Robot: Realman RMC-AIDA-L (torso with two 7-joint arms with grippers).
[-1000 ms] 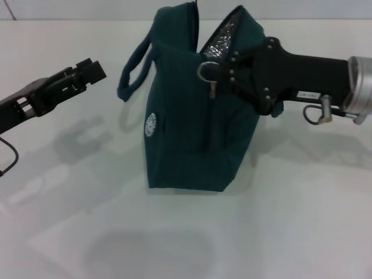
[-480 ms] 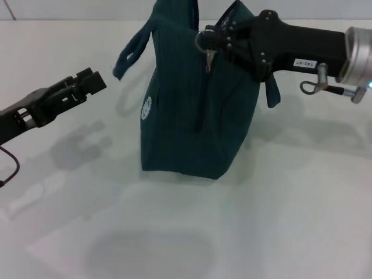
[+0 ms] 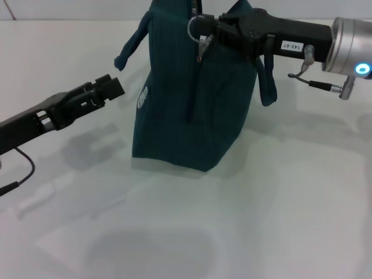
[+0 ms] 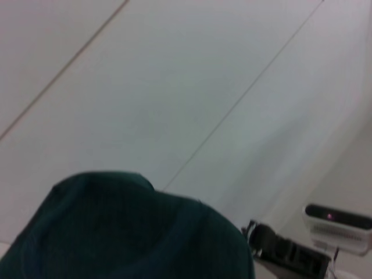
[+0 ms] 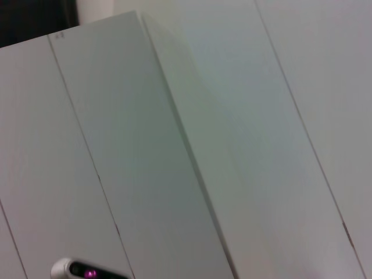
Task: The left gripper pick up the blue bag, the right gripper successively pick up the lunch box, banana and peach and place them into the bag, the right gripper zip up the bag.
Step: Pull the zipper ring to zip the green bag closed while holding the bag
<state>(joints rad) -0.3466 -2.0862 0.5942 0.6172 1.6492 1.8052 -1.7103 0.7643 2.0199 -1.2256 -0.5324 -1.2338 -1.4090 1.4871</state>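
Left of the blue bag (image 3: 192, 110): the left gripper (image 3: 107, 87), low over the white table (image 3: 279, 203), tip aimed at the bag's side and just short of the small round white logo (image 3: 142, 97), not touching the fabric; fingers wide open, nothing between them. Centre: blue bag upright on the table, leaning slightly, one padded handle (image 3: 131, 46) looping out toward the left gripper, another strap hanging down the bag's far side. Contents hidden; top edge cut off by the head view, so whether anything lies inside cannot be told. Right of the bag: the right gripper (image 3: 210, 30) reaching in level with the bag's upper edge, pinched on the ring zip pull (image 3: 196, 28), metal tab dangling beneath it against the fabric. Farther right along that arm: white label, then silver joint with a blue light. From the left wrist view: a rounded hump of teal bag fabric (image 4: 128, 232) against pale wall panels, and the right gripper with its camera at the lower right.
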